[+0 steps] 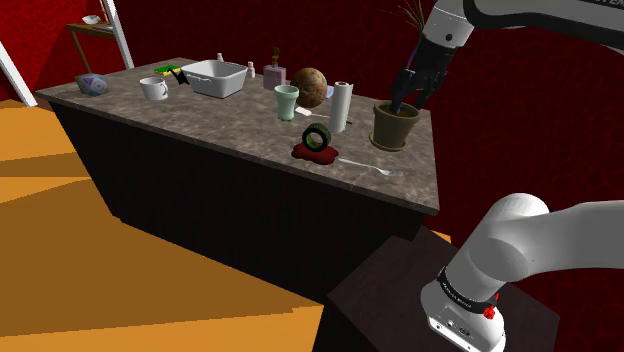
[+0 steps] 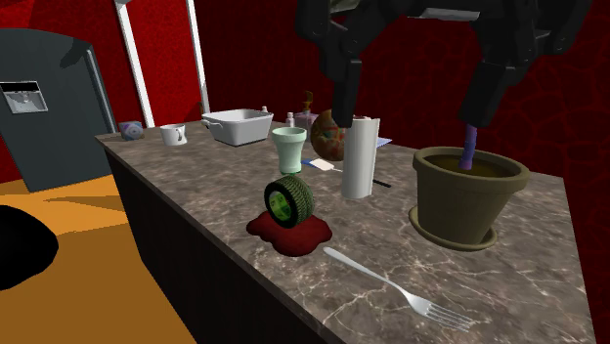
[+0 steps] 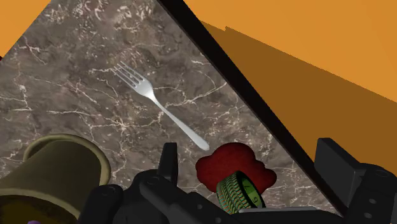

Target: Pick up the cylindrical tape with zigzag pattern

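Gripper [image 1: 410,100], spread wide and empty, hangs near the pot [image 1: 396,130] at upper right; the tape roll [image 1: 318,136] stands on edge down-left.

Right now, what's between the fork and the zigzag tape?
The dark red patch under the tape; its edge nearly meets the fork handle, in the wrist view.
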Controlling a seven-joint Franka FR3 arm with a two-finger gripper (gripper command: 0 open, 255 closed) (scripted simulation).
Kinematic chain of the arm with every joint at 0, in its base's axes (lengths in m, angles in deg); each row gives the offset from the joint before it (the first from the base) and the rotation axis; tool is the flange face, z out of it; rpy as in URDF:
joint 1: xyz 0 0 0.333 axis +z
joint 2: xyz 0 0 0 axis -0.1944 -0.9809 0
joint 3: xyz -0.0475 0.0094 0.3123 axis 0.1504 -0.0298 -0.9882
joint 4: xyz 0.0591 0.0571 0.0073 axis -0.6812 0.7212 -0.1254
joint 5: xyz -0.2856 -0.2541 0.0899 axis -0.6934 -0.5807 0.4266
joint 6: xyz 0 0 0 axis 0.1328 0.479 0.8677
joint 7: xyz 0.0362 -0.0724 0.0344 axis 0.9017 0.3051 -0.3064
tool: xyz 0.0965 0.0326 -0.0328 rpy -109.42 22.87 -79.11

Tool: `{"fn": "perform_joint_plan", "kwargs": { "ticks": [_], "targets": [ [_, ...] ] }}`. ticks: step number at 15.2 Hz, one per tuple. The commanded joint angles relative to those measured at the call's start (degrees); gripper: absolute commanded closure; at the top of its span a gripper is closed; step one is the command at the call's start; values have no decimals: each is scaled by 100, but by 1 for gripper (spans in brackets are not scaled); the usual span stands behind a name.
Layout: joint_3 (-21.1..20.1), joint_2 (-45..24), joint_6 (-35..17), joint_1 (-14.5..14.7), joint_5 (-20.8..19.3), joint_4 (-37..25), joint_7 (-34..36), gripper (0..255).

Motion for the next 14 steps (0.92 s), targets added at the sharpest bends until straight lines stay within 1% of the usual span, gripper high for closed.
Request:
{"fn": "perform_joint_plan", "kwargs": {
  "ticks": [1,7,14],
  "targets": [
    [0,0,0,0,0,0,0,0],
    [177,-1251,-727,131,-113,-291,-465,0],
    [321,-2809,-1353,263,-153,-953,-994,0]
  ]
}}
